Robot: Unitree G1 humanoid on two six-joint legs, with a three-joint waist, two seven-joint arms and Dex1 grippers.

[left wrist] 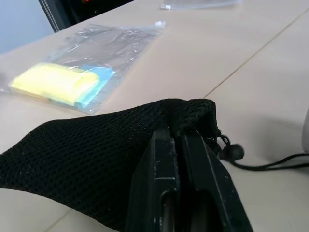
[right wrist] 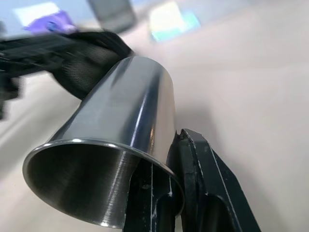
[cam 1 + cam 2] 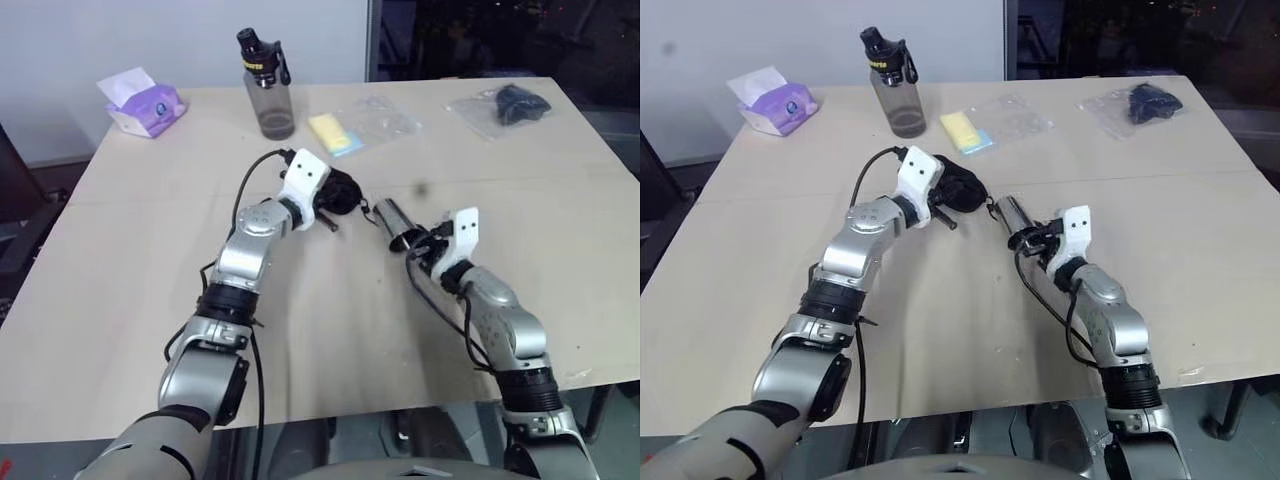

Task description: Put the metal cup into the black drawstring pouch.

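Metal cup (image 3: 392,222) held on its side just right of the black drawstring pouch (image 3: 338,192), closed base toward the pouch, open mouth back toward the robot; rim wall pinched between the fingers of the right gripper (image 2: 179,186), one finger inside the mouth and one outside. Judged a carrying hold: base-first presentation suits sliding the cup into the bag. Pouch lying on the table (image 3: 150,260), its gathered mouth and cord toggle (image 1: 233,152) on the side facing the cup, cord trailing toward it. Left gripper (image 1: 179,145) clamped on the mesh fabric near the pouch mouth, fingers pressed together with cloth between them; judged a hold meant to anchor or lift one lip so the opening can be presented. Mouth itself looked puckered, not yet open wide enough for the cup, by this reading. Left forearm reaching forward and angled inward to the pouch, wrist roughly level; right forearm angled inward toward the pouch from the other side, gripper roughly level. Beyond the pouch: grey bottle (image 3: 267,85), yellow pad in a clear bag (image 3: 340,132), tissue pack (image 3: 142,102) far left, dark item in plastic (image 3: 505,106) far right.
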